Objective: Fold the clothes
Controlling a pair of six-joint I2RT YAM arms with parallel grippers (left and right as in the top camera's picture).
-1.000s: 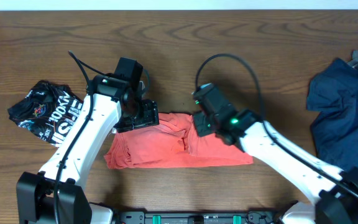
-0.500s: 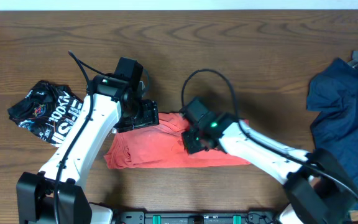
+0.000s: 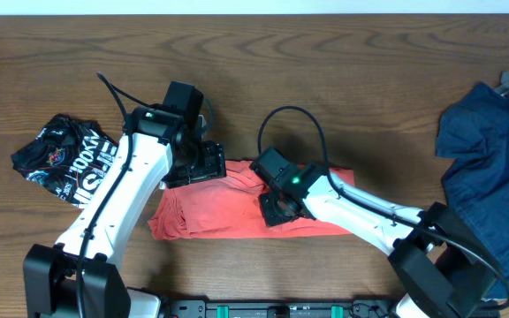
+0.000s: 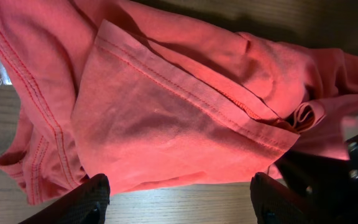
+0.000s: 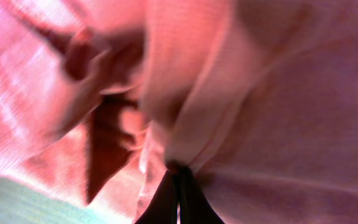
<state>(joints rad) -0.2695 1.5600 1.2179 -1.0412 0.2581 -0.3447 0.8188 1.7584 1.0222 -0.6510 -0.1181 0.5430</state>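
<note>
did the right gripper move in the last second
Yes. The right gripper slid left and nearer the robot's side across the coral-red T-shirt, away from the navy garment.

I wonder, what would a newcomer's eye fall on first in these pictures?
The coral-red T-shirt, a rumpled strip at the near middle of the table, stands out: the left gripper is open at its upper-left end, and the right gripper sits mid-shirt, jaws shut on a pinch of cloth. A crumpled black garment lies far left, a navy garment at the right edge.

Far tabletop [image 3: 343, 62] open; navy garment [image 3: 489, 150] blocks R edge.
</note>
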